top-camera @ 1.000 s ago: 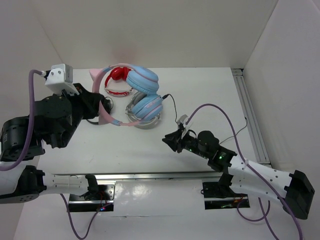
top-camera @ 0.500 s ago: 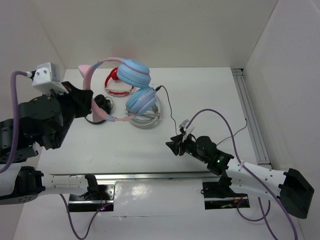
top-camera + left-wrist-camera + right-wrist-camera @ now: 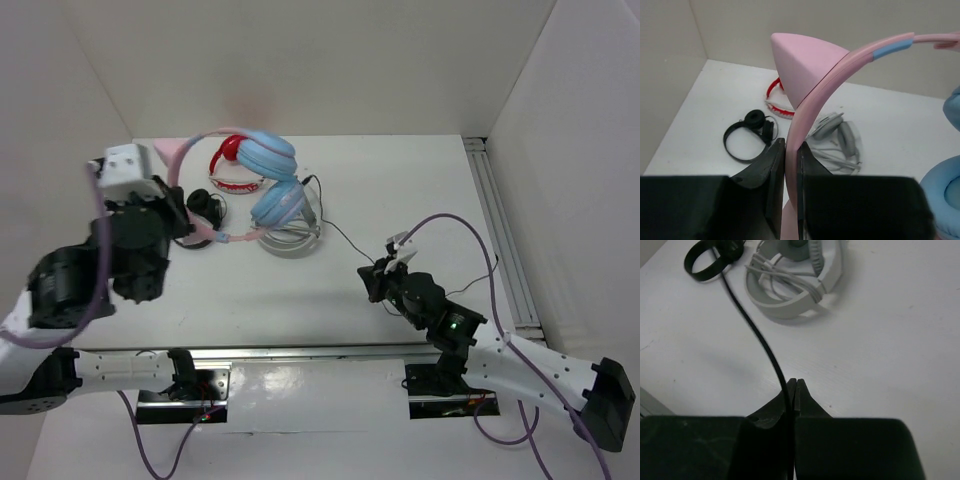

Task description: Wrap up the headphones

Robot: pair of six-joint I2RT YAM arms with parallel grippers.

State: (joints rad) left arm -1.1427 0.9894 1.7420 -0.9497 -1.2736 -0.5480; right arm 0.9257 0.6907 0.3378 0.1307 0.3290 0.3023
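The headphones have light blue ear cups and a pink headband with a pink cat ear. They hang above the table at the back centre. My left gripper is shut on the headband just below the cat ear; in the top view it is at the headband's left end. The thin black cable runs from the lower cup to my right gripper. My right gripper is shut on the cable, low over the table.
A red pair, a small black pair and a grey pair lie under and behind the lifted headphones. A metal rail runs along the right wall and another along the front edge.
My right gripper has moved right and slightly back, pulling the cable with it. My left wrist has swung and the lifted headphones have shifted a little left.
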